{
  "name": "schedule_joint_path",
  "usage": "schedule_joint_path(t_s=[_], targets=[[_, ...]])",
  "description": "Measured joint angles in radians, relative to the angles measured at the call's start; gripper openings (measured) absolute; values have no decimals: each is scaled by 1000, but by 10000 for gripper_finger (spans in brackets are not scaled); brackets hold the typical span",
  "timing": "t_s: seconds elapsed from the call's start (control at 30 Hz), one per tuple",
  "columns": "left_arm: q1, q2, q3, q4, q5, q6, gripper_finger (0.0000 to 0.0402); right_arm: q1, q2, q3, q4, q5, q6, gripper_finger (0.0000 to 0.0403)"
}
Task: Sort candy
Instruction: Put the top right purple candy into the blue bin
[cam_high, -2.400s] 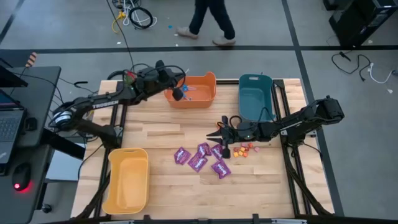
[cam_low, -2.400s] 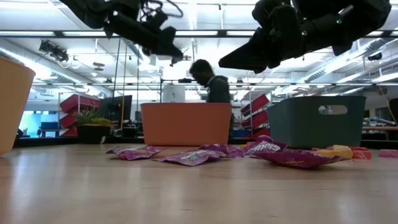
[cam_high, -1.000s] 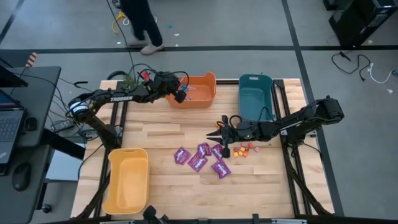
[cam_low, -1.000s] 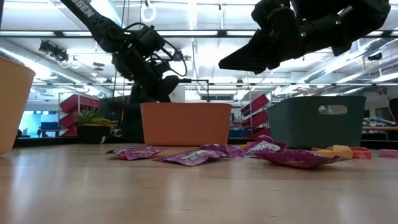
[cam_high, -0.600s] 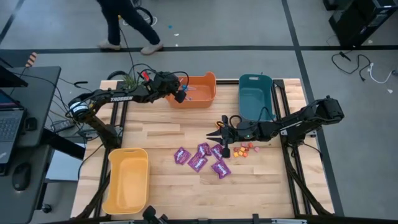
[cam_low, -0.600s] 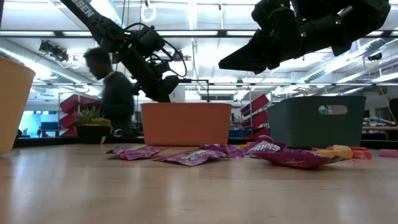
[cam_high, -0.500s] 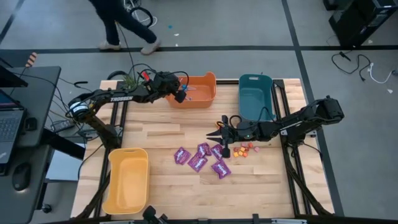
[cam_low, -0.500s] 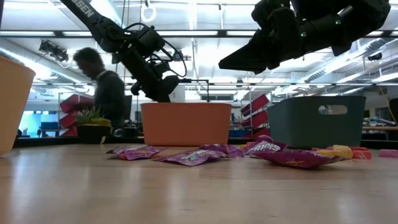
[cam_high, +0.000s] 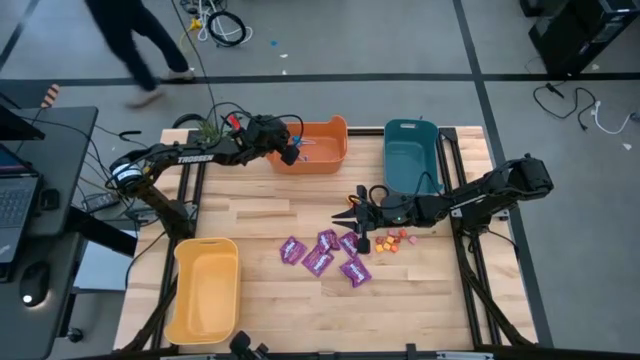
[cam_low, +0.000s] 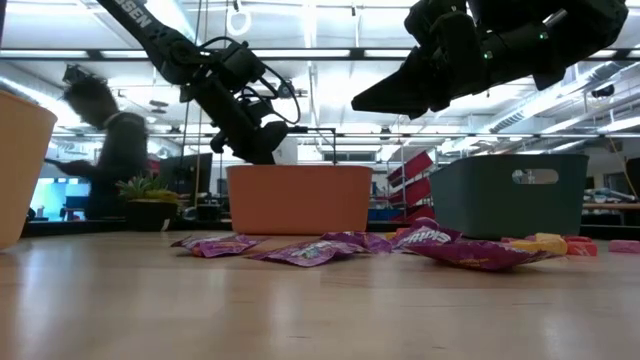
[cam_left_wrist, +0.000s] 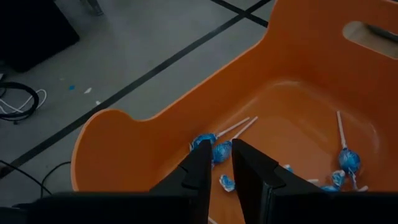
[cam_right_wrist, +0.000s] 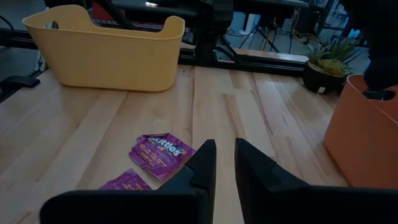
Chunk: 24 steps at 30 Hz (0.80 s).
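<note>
High view: three bins: orange bin (cam_high: 318, 147), teal bin (cam_high: 412, 152), yellow bin (cam_high: 205, 288). Five purple packets (cam_high: 322, 256) mid-table; small sweets (cam_high: 394, 240) beside them; bare wood around.

Low view: a person (cam_low: 110, 150) now far left, having walked across.

Left wrist view: left gripper (cam_left_wrist: 222, 163) over the orange bin, fingers slightly apart, empty; lollipops (cam_left_wrist: 221, 151) inside, five or so.

Right wrist view: right gripper (cam_right_wrist: 224, 157) narrowly apart, empty, above the packets.

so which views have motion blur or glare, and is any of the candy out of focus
High view: the walking person is smeared by motion, the table sharp. Low view: the person blurs, ceiling lights glare, and the purple packets look soft. Left wrist view: dim, the lollipops in the orange bin are clear.
</note>
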Motion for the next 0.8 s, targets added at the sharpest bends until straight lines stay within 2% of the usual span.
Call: schedule_joint_path(t_s=[0.23,0.43,0.8], targets=[[-23,-35,16,-2,57,-21,68,0,0,0,36,0,-10,46],[-73,-117,40,-1,60,28,68,0,0,0,50,0,-18,46],[-278,-311,43,0,60,97,67,0,0,0,103,0,-18,46]])
